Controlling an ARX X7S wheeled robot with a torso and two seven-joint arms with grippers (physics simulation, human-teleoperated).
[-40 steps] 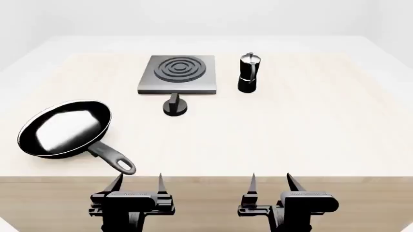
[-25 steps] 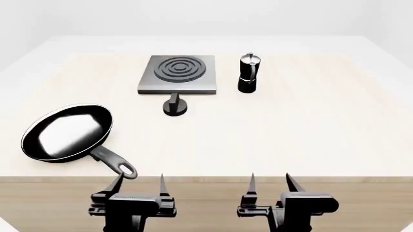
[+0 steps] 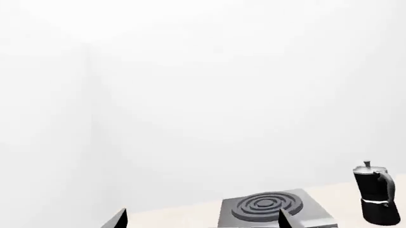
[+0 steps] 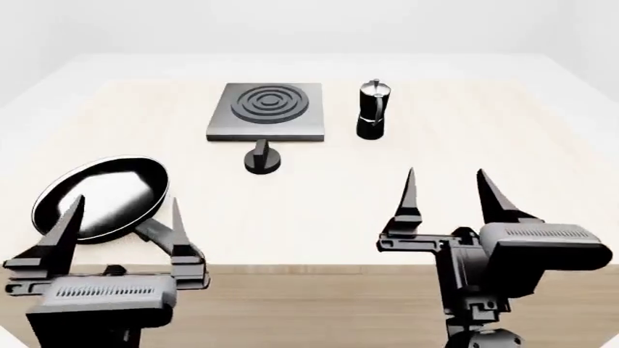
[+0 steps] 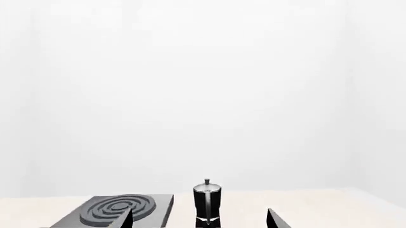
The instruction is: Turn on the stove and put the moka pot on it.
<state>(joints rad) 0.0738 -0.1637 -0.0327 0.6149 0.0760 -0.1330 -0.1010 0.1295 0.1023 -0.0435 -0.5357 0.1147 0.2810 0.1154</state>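
The stove [image 4: 266, 110] is a dark-grey square plate with a ringed burner at the table's far middle; its black round knob [image 4: 262, 158] stands just in front of it. The moka pot [image 4: 373, 110] stands upright just right of the stove. My left gripper [image 4: 122, 216] is open and empty, raised over the table's near left by the frying pan. My right gripper [image 4: 451, 190] is open and empty, raised over the near right, well short of the pot. The stove [image 3: 274, 209] and pot [image 3: 377, 195] show far off in the left wrist view, and the stove [image 5: 117, 209] and pot [image 5: 207, 202] in the right wrist view.
A black round frying pan [image 4: 101, 197] lies at the table's near left, its handle toward the front edge, partly behind my left gripper. The light wooden table [image 4: 387, 217] ends at a front edge just below the grippers. White walls surround it.
Both arms have risen and come forward over the table, so the grippers now look larger and higher in the head view. The frying pan, stove, knob and pot have stayed in place.
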